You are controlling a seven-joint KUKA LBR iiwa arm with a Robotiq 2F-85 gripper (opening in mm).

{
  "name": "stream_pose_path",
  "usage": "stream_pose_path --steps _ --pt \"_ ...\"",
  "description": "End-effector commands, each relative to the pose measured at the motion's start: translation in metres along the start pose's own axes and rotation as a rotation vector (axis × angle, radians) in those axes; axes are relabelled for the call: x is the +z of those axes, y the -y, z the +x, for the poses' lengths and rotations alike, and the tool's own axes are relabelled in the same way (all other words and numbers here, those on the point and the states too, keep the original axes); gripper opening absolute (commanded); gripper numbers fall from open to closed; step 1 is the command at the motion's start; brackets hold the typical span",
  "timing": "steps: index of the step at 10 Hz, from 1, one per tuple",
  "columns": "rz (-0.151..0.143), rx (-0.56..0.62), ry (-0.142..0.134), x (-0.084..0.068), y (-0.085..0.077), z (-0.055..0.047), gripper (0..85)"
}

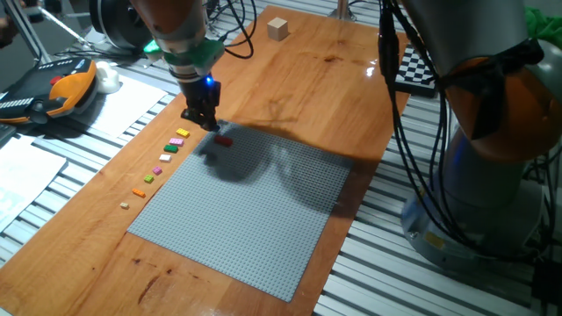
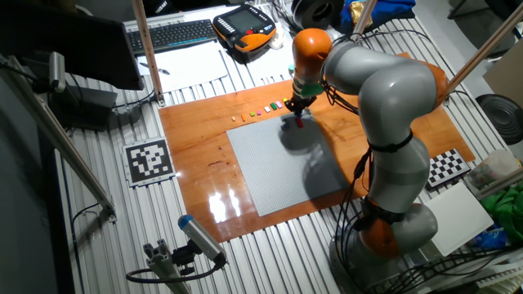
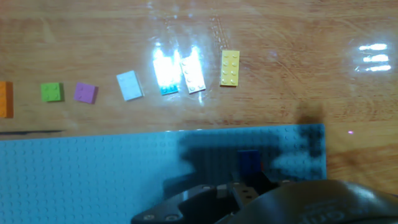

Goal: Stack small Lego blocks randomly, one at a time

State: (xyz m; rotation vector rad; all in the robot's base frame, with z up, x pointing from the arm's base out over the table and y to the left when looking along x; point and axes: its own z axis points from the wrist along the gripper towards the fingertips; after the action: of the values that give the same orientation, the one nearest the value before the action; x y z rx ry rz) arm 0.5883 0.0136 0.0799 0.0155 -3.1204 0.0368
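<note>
My gripper (image 1: 207,123) hangs low over the far left corner of the grey baseplate (image 1: 255,219), and it also shows in the other fixed view (image 2: 297,110). A small red brick (image 1: 225,140) sits on the plate just right of the fingertips. In the hand view a dark blue brick (image 3: 248,160) shows just past the fingertips (image 3: 211,193), with a sliver of red beside it; whether it is held I cannot tell. A row of small blocks lies on the wood beside the plate: yellow (image 3: 230,67), pink, dark green, white (image 3: 193,78), pink, lime green (image 3: 51,92), orange (image 3: 5,99), beige.
A wooden cube (image 1: 278,28) stands at the far edge of the wooden board. A teach pendant (image 1: 53,88) and papers lie to the left. A checkerboard card (image 1: 413,66) sits off the board's right edge. The arm's base (image 1: 492,175) stands at the right.
</note>
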Motion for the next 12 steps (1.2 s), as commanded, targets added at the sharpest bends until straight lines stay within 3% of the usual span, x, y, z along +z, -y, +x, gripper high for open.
stream_pose_path --steps 1,2,4,5,8,10,12 --pt "-0.017 0.002 0.003 0.000 0.000 0.000 0.0" --pt "0.004 0.000 0.014 0.000 0.000 0.000 0.0" --pt "0.046 0.005 0.032 -0.001 -0.007 0.013 0.0" --pt "0.067 0.005 0.042 0.002 -0.006 0.013 0.0" --pt "0.001 0.002 0.049 0.029 0.016 0.010 0.0" --pt "0.004 0.014 0.037 0.033 0.009 0.017 0.0" --pt "0.002 0.017 0.044 0.040 0.010 0.024 0.0"
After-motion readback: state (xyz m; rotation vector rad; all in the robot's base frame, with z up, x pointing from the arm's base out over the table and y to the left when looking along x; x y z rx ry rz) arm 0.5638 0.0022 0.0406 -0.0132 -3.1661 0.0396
